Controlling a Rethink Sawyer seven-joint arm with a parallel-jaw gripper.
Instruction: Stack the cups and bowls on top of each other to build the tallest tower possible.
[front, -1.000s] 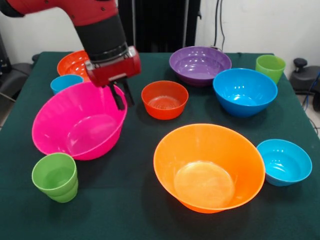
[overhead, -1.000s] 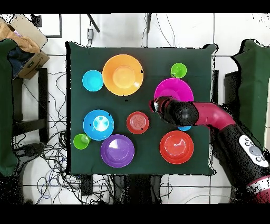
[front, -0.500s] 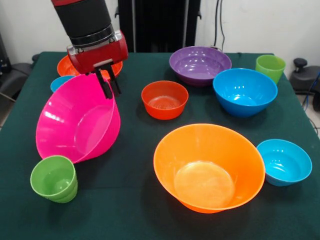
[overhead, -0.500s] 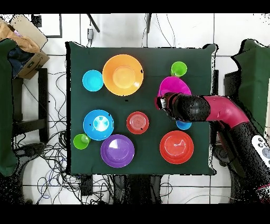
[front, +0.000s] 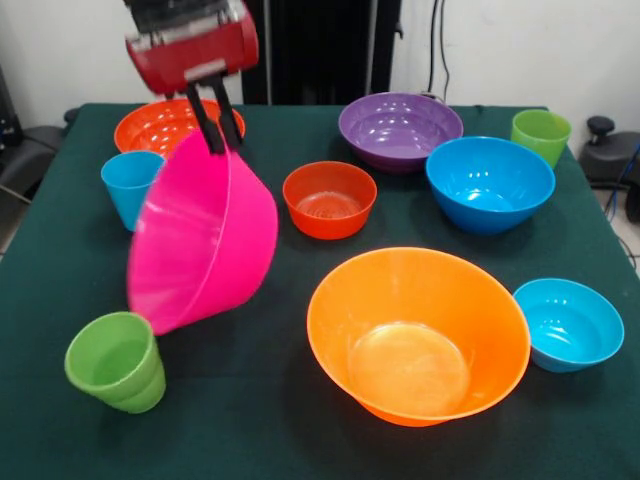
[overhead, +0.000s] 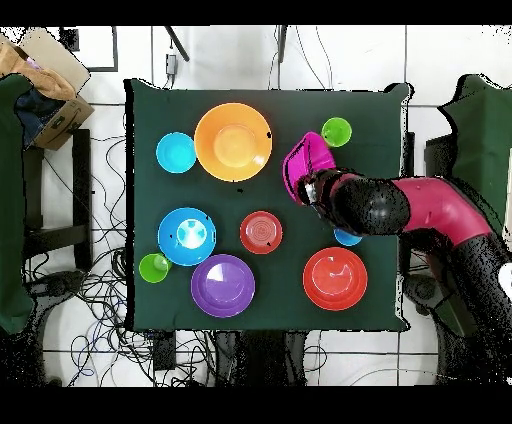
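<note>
Lifted since half a second ago, the large pink bowl (front: 205, 238) now hangs clear of the cloth, tipped almost on edge with its mouth turned to the picture's left in the front view. The pincer (front: 215, 127) pinches the bowl's upper rim between its two black fingers (front: 206, 118), which point straight down from the red wrist block; the arm has risen with it, so that only the wrist shows at the top of the front view. From overhead the red and black arm (overhead: 420, 205) reaches across from the table's right side, its forearm roughly level.

No writing or brand mark can be read on any item.

Just below the hanging bowl in the front view stands a lime green cup (front: 116, 361), touching it. The sky blue cup (front: 130, 187) stands beside the bowl on the side of its open mouth, and the medium red-orange bowl (front: 165, 124) lies behind the pincer. On the bowl's other side sits the small red-orange bowl (front: 329, 199), and the large orange bowl (front: 418, 333) lies nearer the camera. Well off from the pincer are the purple bowl (front: 399, 129), the blue bowl (front: 489, 183), the small blue bowl (front: 567, 323) and the second green cup (front: 540, 135).

Bare green cloth (front: 250, 410) lies open under the lifted bowl and along the near table edge.
</note>
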